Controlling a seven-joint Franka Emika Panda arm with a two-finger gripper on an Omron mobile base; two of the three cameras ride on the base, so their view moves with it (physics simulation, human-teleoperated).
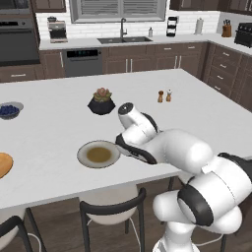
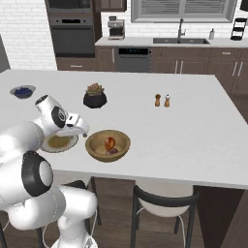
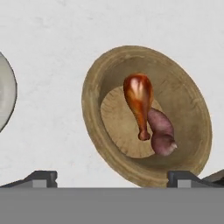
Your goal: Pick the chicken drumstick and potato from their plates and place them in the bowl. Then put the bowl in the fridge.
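Hand view: glossy orange-brown drumstick (image 3: 139,101) touching pinkish potato (image 3: 161,132).

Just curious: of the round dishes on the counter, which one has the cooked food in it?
The large tan wooden bowl, holding the chicken drumstick and potato. The pale plate lies bare; the small grey bowl holds blueberries.

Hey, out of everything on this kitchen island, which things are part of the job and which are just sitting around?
Part of the job:
- chicken drumstick, in the bowl
- potato, beside it in the bowl
- wooden bowl
- grey-rimmed plate
- orange wooden plate
- gripper, open near the bowl

Just lying about:
- potted succulent
- blueberry bowl
- salt and pepper shakers
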